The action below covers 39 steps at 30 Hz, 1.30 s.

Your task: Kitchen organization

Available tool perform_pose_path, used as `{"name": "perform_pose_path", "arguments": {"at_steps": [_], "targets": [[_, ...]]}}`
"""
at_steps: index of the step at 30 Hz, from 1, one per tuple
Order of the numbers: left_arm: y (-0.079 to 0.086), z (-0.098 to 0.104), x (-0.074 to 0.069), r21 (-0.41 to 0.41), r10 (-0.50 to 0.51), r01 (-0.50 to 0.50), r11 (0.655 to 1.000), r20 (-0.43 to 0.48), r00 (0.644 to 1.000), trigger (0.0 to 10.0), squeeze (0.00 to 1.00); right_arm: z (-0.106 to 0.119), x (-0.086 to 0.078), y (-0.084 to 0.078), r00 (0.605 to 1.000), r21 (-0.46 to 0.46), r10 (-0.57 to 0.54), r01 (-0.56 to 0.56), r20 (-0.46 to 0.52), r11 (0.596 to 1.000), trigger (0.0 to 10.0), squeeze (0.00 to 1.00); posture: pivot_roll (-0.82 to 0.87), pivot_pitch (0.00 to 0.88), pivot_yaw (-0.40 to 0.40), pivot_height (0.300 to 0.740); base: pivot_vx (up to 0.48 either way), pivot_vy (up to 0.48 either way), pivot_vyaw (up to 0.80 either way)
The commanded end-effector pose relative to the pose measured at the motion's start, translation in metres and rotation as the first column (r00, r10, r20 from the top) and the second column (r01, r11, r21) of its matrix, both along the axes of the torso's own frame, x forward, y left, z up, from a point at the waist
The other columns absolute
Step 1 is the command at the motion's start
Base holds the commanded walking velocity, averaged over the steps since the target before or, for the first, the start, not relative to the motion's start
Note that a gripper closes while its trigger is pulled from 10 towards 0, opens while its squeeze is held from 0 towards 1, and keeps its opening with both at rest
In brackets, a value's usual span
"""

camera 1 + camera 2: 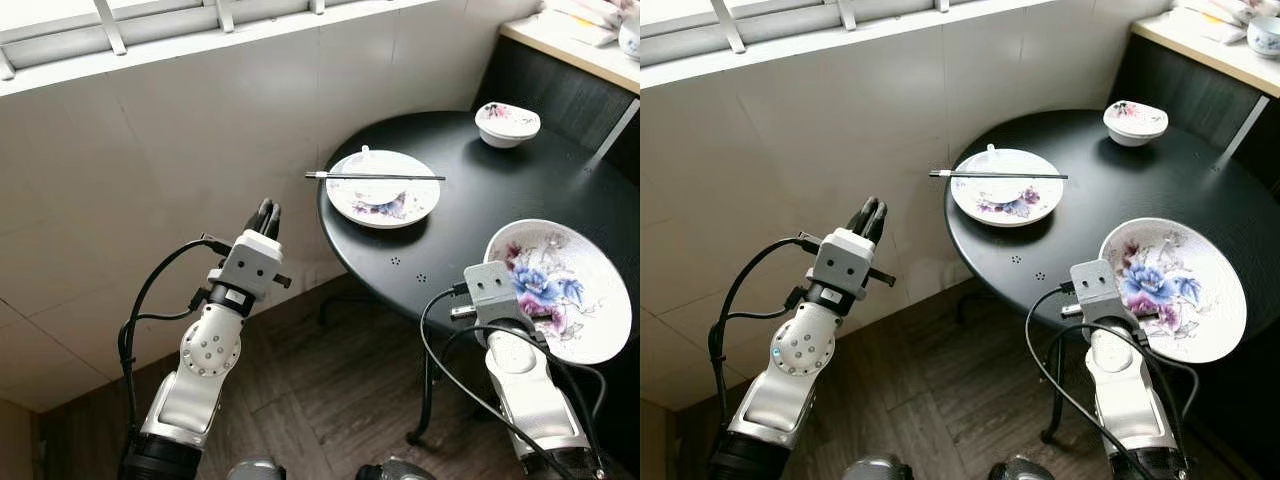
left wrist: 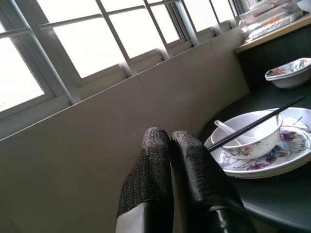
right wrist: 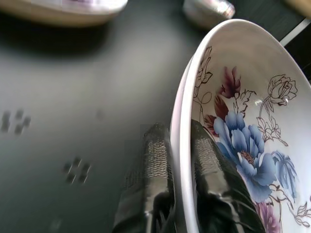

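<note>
My right gripper [image 3: 179, 141] is shut on the rim of a large white plate [image 1: 565, 285] painted with blue and purple flowers, held tilted over the near right edge of the round black table [image 1: 480, 215]. Farther back on the table a small bowl with a spoon sits on a flowered plate [image 1: 383, 188], and black chopsticks [image 1: 375, 177] lie across the bowl. A small flowered bowl [image 1: 507, 123] stands near the table's far edge. My left gripper [image 1: 267, 214] is shut and empty, raised in front of the white wall, left of the table.
A windowsill with window frames [image 1: 150, 35] runs along the top of the wall. A light counter [image 1: 575, 40] with packets and a bowl stands at the far right behind the table. Dark wood floor [image 1: 320, 400] lies below, with the table's legs over it.
</note>
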<state>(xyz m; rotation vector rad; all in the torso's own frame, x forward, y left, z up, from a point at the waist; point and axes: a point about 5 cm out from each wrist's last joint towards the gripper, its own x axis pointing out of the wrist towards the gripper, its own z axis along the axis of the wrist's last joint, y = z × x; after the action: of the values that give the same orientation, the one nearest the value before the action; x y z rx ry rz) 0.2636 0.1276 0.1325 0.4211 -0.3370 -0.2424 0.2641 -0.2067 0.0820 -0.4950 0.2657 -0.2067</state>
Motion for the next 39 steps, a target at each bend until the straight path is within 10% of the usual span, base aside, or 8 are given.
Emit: {"name": "perform_pose_path", "arguments": {"at_steps": [1, 12, 39], "targets": [[-0.001, -0.003, 0.001, 0.022, -0.003, 0.003, 1.0, -0.015, 1.0, 10.0, 0.0, 0.033, 0.009, 0.006, 0.981, -0.039, 0.037, -0.03, 0.189, 0.999, 0.0, 0.0, 0.12, 0.0, -0.01, 0.74, 0.0, 0.0, 0.0], [-0.001, -0.003, 0.002, 0.013, 0.006, -0.005, 1.0, -0.021, 1.0, 10.0, 0.0, 0.061, 0.012, 0.029, 0.912, -0.345, 0.242, -0.122, 0.332, 0.931, 0.0, 0.0, 0.12, 0.0, -0.014, 0.74, 0.0, 0.0, 0.73], [0.0, -0.002, 0.005, -0.057, 0.018, -0.02, 0.998, -0.038, 0.999, 10.0, 0.0, 0.069, 0.01, 0.049, 0.831, -0.427, 0.399, -0.221, 0.388, 0.877, 0.0, 0.0, 0.12, 0.0, -0.015, 0.74, 0.0, 0.0, 0.8]]}}
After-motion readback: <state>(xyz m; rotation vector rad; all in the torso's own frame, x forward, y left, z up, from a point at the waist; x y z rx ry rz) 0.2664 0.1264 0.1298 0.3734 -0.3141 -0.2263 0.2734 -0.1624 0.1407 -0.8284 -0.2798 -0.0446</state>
